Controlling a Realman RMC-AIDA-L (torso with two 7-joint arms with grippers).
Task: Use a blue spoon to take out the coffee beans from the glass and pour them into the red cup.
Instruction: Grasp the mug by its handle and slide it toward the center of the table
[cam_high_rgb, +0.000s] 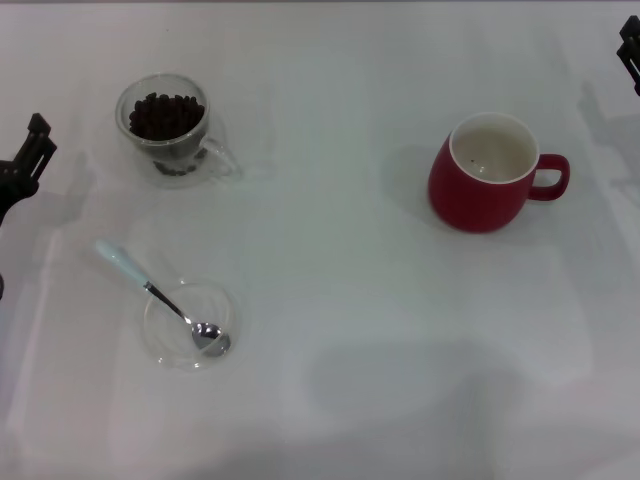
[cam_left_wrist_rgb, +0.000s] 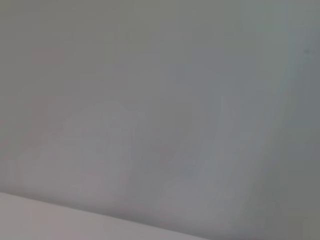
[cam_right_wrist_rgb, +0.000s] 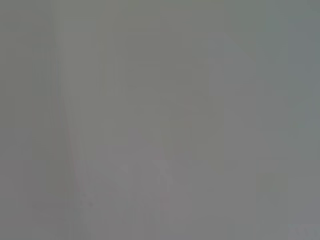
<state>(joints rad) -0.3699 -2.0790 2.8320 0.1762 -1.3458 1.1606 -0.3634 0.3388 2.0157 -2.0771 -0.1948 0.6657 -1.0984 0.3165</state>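
Observation:
In the head view the blue spoon (cam_high_rgb: 158, 296) lies with its metal bowl in a flat clear saucer (cam_high_rgb: 188, 323) and its pale blue handle pointing up-left. The glass (cam_high_rgb: 164, 127) at the back left holds a heap of dark coffee beans (cam_high_rgb: 166, 115). The red cup (cam_high_rgb: 489, 172) stands at the right, handle to the right, its cream inside nearly bare. My left gripper (cam_high_rgb: 28, 160) sits at the left edge, level with the glass. My right gripper (cam_high_rgb: 630, 50) shows at the top right corner. Both wrist views show only blank surface.
The white table (cam_high_rgb: 330, 300) spreads across the whole head view. Nothing else stands on it apart from the saucer under the spoon.

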